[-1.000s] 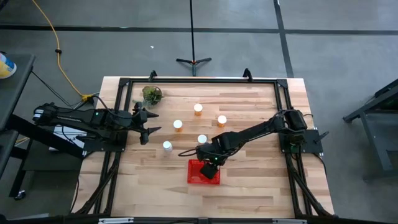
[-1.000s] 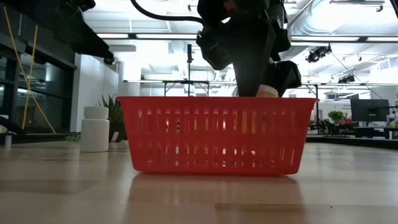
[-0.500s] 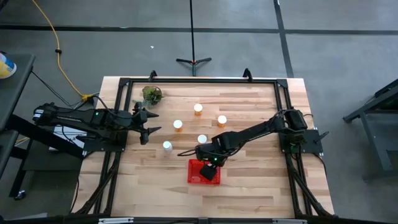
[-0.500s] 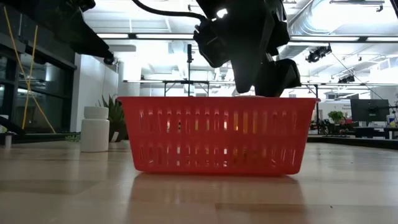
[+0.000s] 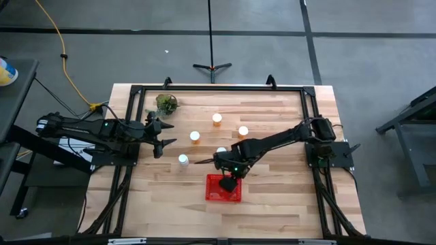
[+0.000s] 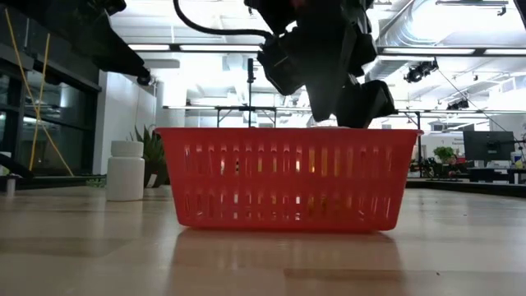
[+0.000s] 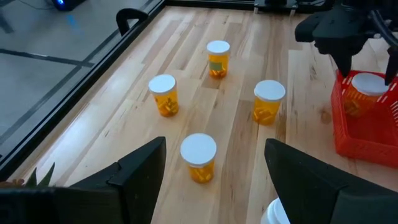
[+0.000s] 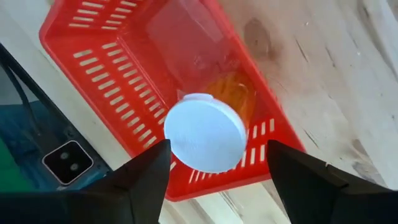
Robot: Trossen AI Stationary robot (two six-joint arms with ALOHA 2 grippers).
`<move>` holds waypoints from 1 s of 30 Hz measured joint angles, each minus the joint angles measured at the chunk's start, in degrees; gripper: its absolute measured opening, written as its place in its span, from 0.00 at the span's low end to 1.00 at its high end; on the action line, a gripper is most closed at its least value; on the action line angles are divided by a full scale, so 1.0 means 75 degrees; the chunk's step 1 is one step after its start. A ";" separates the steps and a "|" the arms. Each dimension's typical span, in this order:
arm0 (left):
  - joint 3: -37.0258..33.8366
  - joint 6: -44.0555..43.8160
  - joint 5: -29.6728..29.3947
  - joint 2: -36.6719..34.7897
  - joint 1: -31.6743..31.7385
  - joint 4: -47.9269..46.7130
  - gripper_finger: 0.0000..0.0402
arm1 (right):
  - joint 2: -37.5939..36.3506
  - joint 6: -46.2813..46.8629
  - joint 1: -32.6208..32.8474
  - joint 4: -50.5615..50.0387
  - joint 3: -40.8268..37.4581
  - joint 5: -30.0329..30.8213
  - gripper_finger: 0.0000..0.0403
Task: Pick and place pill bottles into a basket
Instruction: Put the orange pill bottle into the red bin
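Observation:
The red basket [image 5: 219,192] lies near the table's near edge; it also shows in the low view [image 6: 288,177]. One pill bottle [image 8: 208,134], orange with a white cap, stands upright inside it by a corner; the left wrist view [image 7: 364,90] shows it too. My right gripper [image 8: 217,144] is open just above that bottle, one finger on either side of the cap, and also shows from above [image 5: 228,181]. Several more bottles [image 5: 195,137] stand on the table beyond the basket. My left gripper [image 5: 163,136] is open and empty at the table's left.
A small green plant [image 5: 165,103] stands at the far left. The loose bottles [image 7: 217,57] [image 7: 163,93] [image 7: 269,99] [image 7: 199,155] stand apart between the two arms. A black frame [image 5: 218,87] runs round the table. Bare wood lies right of the basket.
The bottle's white cap stood above the basket's rim between my right gripper's fingers; it has gone down into the basket. My right gripper has stayed in place over the basket.

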 joint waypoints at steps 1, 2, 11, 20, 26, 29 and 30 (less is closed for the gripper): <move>0.0000 -0.0018 0.0000 -0.0003 0.0000 0.0001 0.77 | -0.0056 -0.0008 -0.0023 -0.0038 0.0000 -0.0035 0.63; 0.0000 -0.0042 0.0000 0.0000 0.0000 0.0003 0.77 | -0.0104 -0.0011 -0.0038 -0.0061 0.0000 -0.0067 0.63; -0.0002 -0.0175 0.0002 -0.0001 0.0000 0.0022 0.77 | -0.0679 -0.0184 -0.0267 -0.0532 0.0006 0.0014 0.63; -0.0002 -0.0175 0.0003 -0.0003 0.0000 0.0291 0.77 | -0.0835 -0.1285 -0.0892 -0.0919 0.0012 0.0454 0.63; -0.0001 -0.0188 0.0003 -0.0003 0.0000 0.0289 0.77 | -0.0835 -0.2381 -0.1495 -0.0889 0.0012 0.0766 0.64; -0.0002 -0.0279 0.0003 -0.0003 0.0000 0.0289 0.77 | -0.0835 -0.2521 -0.1832 -0.0938 0.0012 0.0725 0.63; -0.0001 -0.0358 0.0002 -0.0003 0.0000 0.0289 0.77 | -0.0835 -0.2585 -0.1932 -0.0967 0.0012 0.0695 0.63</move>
